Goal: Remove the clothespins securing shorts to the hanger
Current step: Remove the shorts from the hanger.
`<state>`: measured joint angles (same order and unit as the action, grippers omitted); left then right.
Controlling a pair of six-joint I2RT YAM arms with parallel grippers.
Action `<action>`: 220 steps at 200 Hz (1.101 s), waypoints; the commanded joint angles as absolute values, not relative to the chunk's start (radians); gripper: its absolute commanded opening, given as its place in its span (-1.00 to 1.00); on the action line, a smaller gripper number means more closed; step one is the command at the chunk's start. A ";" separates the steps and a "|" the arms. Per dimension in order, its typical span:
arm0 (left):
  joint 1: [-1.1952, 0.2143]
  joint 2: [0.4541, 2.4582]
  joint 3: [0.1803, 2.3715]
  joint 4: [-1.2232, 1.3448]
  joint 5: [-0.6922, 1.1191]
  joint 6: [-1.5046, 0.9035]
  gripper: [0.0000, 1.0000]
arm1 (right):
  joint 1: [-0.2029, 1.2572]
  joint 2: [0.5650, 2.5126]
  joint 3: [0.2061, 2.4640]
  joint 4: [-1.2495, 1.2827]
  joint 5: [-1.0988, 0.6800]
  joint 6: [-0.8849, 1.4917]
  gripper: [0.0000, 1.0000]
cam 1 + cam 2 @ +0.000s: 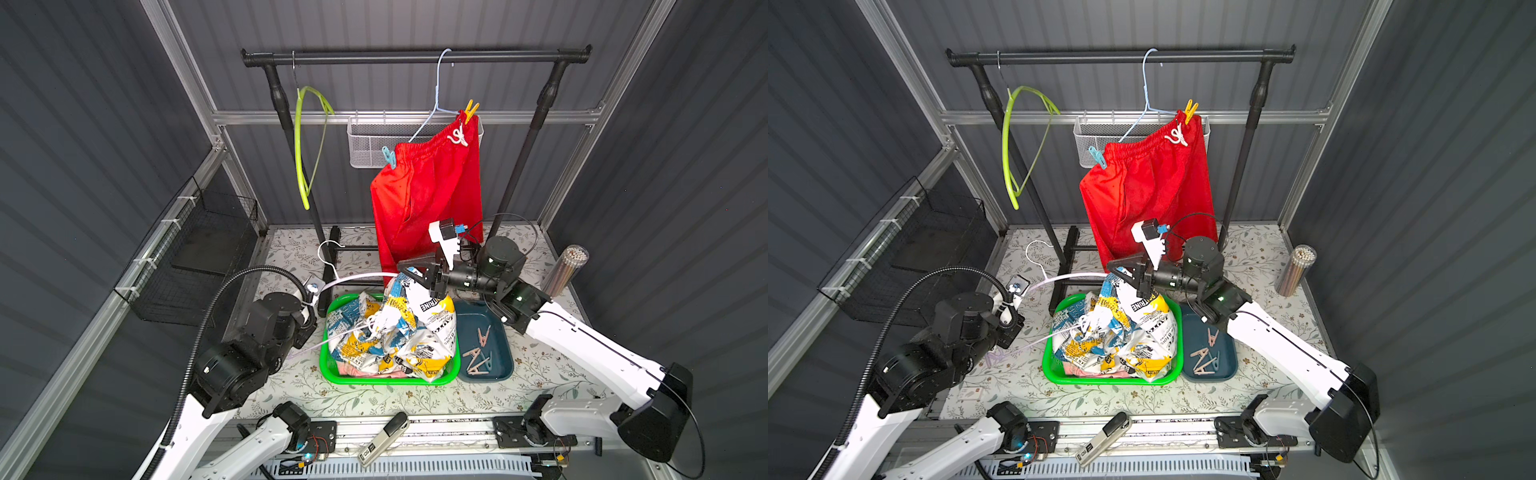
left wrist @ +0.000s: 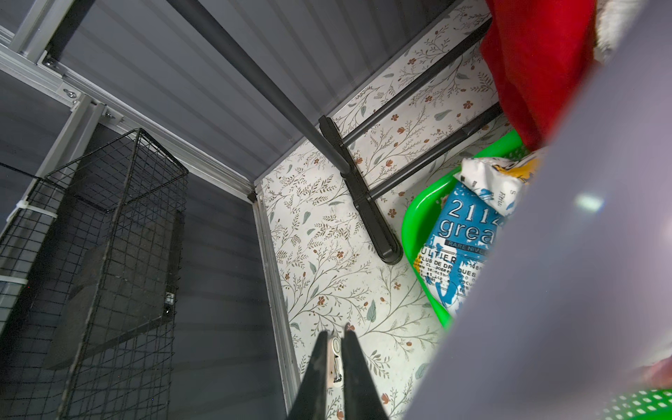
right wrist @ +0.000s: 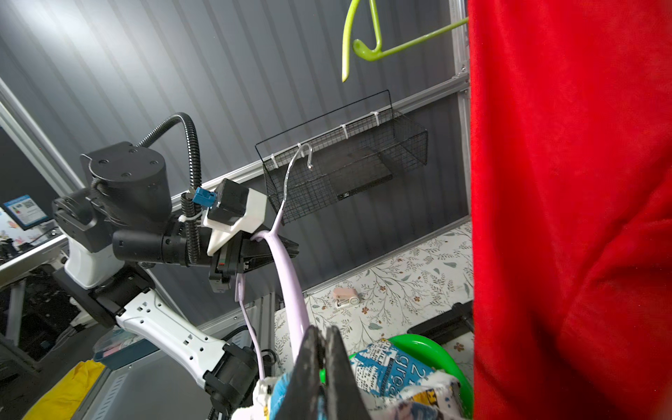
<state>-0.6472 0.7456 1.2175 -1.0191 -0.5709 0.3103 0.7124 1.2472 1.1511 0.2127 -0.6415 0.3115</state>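
Newspaper-print shorts (image 1: 415, 332), in green basket (image 1: 326, 365), judged mid-unpinning from lilac hanger (image 3: 287, 276). Left gripper (image 2: 336, 336) jaws clamped on hanger. Right gripper (image 1: 405, 270) jaws together at waistband, peg unseen. Next: peg to be located, squeezed, pulled off.

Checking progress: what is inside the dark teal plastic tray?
Several beige-pink plastic clothespins lie in the dark teal tray; the white right arm covers its far corner.

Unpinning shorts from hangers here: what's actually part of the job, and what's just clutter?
Job:
red shorts, yellow clothespin, blue clothespin, light blue hanger, newspaper-print shorts, lilac hanger held by left gripper, right gripper, green basket, teal tray, loose clothespins.

Clutter:
green hanger, white mesh basket, black wire basket, tube of sticks, handheld device.
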 commanded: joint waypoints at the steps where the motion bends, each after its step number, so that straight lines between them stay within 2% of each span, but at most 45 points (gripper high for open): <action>1: -0.642 0.740 1.304 -0.956 -0.666 0.237 -1.00 | 0.718 1.201 1.132 0.081 -0.577 0.233 -1.00; 62: -0.643 0.750 1.402 -1.008 -0.823 0.266 -1.00 | 0.718 1.124 1.091 -0.008 -0.465 0.199 -1.00; 114: -0.643 0.780 1.486 -1.038 -0.912 0.174 -1.00 | 0.724 1.078 1.098 -0.066 -0.398 0.198 -1.00; 135: -0.643 0.788 1.491 -1.020 -0.907 0.153 -1.00 | 0.749 1.112 1.139 -0.073 -0.377 0.194 -1.00; 220: -0.643 0.783 1.551 -0.982 -0.867 0.068 -1.00 | 0.913 1.526 1.420 -0.020 -0.284 0.260 -1.00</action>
<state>-0.6460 0.7891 1.5116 -1.0237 -0.8742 0.1238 0.8711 1.4448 1.3582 -0.0612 -0.3096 0.2295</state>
